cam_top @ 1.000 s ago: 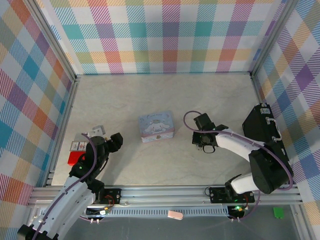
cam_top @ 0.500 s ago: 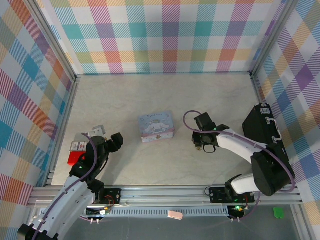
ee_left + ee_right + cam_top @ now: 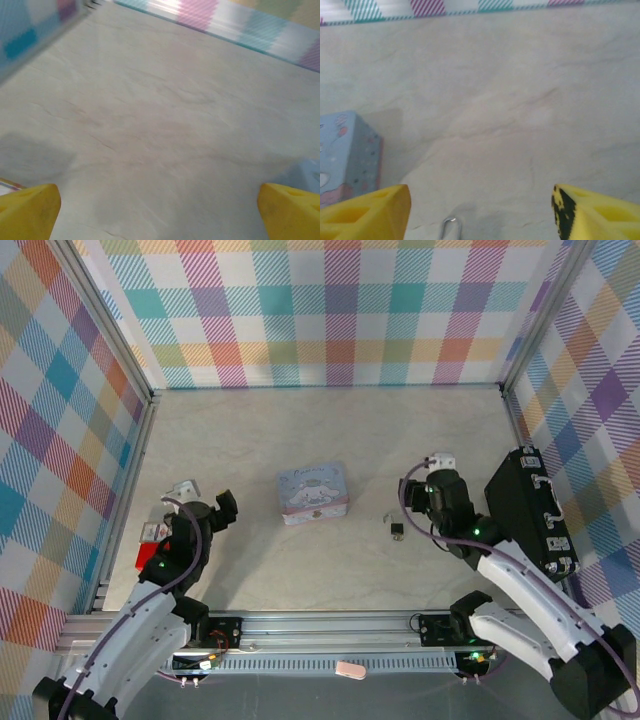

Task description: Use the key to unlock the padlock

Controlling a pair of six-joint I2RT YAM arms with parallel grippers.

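The right hand (image 3: 412,502) hangs over the surface (image 3: 320,440), fingers spread wide and gripping nothing. The padlock (image 3: 397,530) lies just ahead of it, untouched. The left hand (image 3: 215,508), also wide, sits well apart.

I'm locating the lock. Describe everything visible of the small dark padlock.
The small dark padlock is a tiny blackish block lying loose on the pale marbled tabletop, between the pale blue cartoon tin and the open right gripper, touching neither. A tiny silvery bit lies beside it; its shackle's state is too small to tell.
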